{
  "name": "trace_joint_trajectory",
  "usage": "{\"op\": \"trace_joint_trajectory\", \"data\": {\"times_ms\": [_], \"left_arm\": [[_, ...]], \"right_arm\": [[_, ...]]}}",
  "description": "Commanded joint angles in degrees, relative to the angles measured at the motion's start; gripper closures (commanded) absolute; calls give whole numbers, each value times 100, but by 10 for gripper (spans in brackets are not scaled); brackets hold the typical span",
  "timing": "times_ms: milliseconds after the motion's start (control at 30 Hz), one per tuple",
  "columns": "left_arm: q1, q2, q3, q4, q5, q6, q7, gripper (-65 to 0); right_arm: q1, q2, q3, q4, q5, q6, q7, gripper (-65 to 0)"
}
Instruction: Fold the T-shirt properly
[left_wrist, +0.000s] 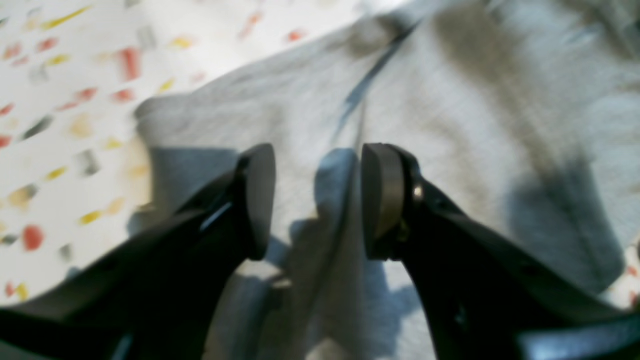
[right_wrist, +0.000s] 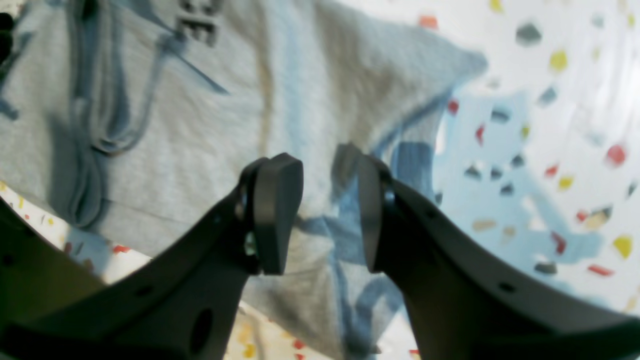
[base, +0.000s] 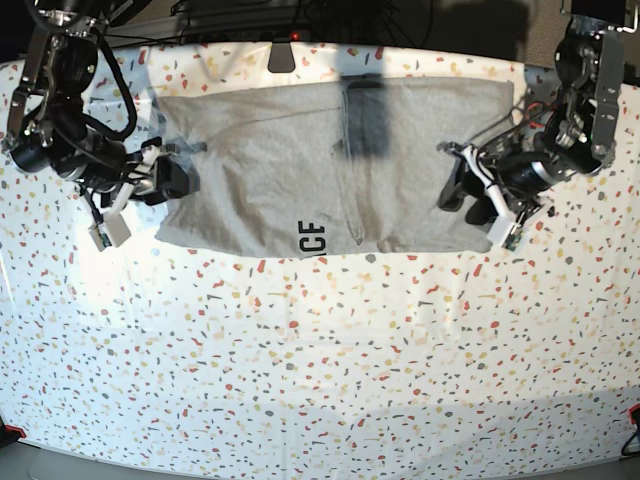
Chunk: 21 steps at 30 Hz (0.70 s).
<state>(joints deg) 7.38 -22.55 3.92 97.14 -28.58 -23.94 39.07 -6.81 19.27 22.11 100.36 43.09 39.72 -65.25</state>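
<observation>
Black arms, black cables, dark rounded claw pads (left_wrist: 260, 200).

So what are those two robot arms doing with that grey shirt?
They are folding the T-shirt, which lies folded into a wide band on the speckled table. The left gripper hovers at one end and the right gripper at the other. Both are open, with cloth showing between the fingers, so neither has pinched it. A few black letters show at the near edge.

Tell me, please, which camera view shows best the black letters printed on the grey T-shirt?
The base view: the black letters stand sharp at the near edge of the folded T-shirt. The right wrist view shows only a blurred dark mark near its top edge, unreadable. The left wrist view shows plain grey cloth and no letters.
</observation>
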Motion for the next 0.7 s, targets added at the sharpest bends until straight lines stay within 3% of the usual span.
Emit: {"op": "trace_joint_trajectory", "data": {"times_ms": [0,167,267,533,667], "left_arm": [[-22,-81,-24,114,37,138,-289,-273],[245,-116,-251,109,328,450,-933,-273],[343,-116,-433,109,328,448,-1005,-273],[417,-129,-684,109,306,448,-1008,-273],[417,-129,-684,109,306,448,-1005,-273]], "right_arm": [[127,105,35,-111,55,28,96,-236],[581,170,33,-955,57,28,26,-236],[772,197,-15,-1235,57,28,-48,-236],[804,699,-339,-1458,33,28,-177,-236],[804,732,-341,-1528,59,28,-173,-236]]}}
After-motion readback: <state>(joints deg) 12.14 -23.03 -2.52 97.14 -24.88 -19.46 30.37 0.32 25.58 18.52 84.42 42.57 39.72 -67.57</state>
